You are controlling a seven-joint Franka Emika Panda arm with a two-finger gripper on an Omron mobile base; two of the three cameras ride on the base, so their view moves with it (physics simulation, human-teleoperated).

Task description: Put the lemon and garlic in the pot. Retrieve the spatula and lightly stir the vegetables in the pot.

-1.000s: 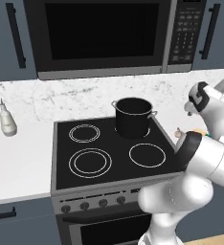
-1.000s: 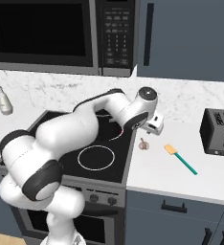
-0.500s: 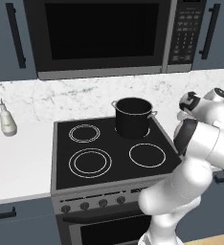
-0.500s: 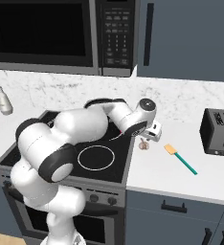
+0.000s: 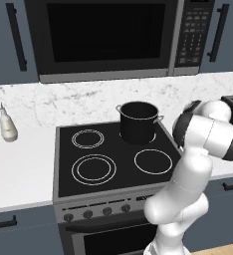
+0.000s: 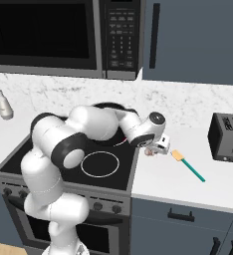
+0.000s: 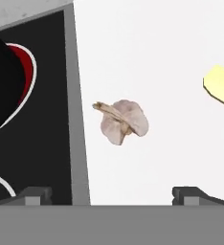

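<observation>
With the hand point(image 7: 111, 194) wide open and empty, the garlic point(image 7: 122, 121) lies straight ahead between its fingertips. It sits on the worktop point(image 7: 152, 57) just beside the stove edge.

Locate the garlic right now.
The garlic lies on the white counter just right of the stove edge, under the open claw, with the spatula farther right.

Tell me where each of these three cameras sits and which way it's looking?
Left base view: behind the arm on its left, looking forward and down at the stove and pot; the white arm rises at lower right.
Right base view: behind on the right, same stove, plus the spatula and toaster; the arm reaches in from lower left.
Hand view: on the hand, looking down at the garlic; open gripper at bottom.
Both base views share the stove.
</observation>
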